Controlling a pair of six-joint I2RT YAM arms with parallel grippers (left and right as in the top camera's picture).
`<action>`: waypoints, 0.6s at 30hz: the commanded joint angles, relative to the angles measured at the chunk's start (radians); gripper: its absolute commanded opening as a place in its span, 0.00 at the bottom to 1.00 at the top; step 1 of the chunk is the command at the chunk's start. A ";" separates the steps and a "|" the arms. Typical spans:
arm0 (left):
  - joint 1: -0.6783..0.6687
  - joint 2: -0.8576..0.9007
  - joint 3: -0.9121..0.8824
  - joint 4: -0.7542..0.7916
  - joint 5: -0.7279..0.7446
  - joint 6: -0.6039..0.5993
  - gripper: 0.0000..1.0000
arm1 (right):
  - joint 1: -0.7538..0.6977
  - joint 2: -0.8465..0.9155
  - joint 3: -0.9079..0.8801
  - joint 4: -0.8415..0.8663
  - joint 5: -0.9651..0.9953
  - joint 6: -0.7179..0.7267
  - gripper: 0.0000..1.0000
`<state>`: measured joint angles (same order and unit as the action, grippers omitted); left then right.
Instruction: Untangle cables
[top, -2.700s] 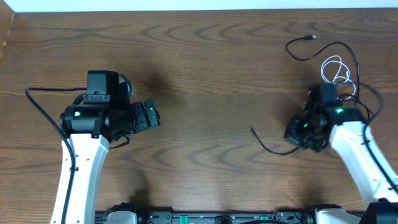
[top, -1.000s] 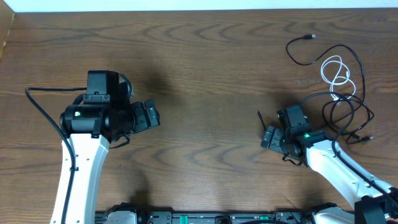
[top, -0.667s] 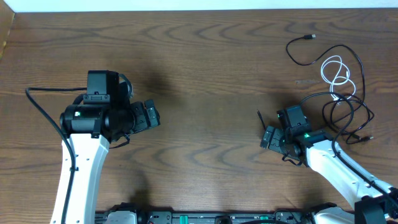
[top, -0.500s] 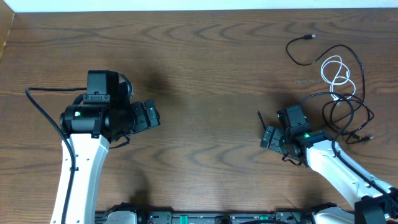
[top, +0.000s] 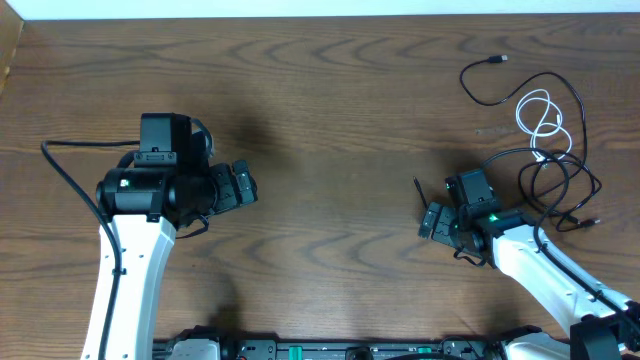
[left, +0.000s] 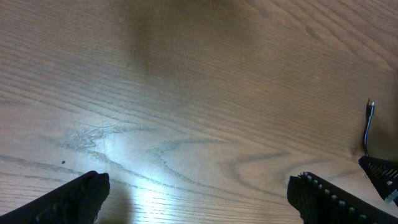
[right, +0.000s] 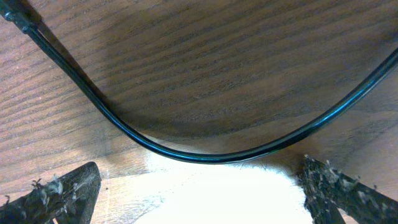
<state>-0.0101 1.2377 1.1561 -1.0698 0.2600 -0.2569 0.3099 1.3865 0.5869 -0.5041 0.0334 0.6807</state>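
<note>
Right hand (top: 432, 222) has shifted left, spread above a black cable (right: 205, 156)

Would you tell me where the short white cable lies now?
Overhead, the thin white looped cable lies at the far right, overlapping the thin black cables.

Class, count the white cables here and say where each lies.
1: the white cable lies looped at the overhead view's right side, among black cables; the right arm may hide more.

Overhead view evenly lit, sharp; wrist views show white glare low on the brown wooden table (left: 186, 93), soft shadow above
</note>
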 joint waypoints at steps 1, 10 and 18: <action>0.003 -0.003 0.009 -0.003 -0.006 0.009 0.98 | 0.004 0.002 -0.008 -0.004 -0.025 0.006 0.99; 0.003 -0.003 0.009 -0.003 -0.006 0.009 0.98 | 0.004 -0.009 -0.008 -0.004 -0.025 0.006 0.99; 0.003 -0.003 0.009 -0.003 -0.006 0.009 0.98 | 0.004 -0.124 -0.008 -0.005 -0.025 0.006 0.99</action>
<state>-0.0101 1.2377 1.1561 -1.0698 0.2600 -0.2569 0.3111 1.3190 0.5861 -0.5076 0.0143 0.6811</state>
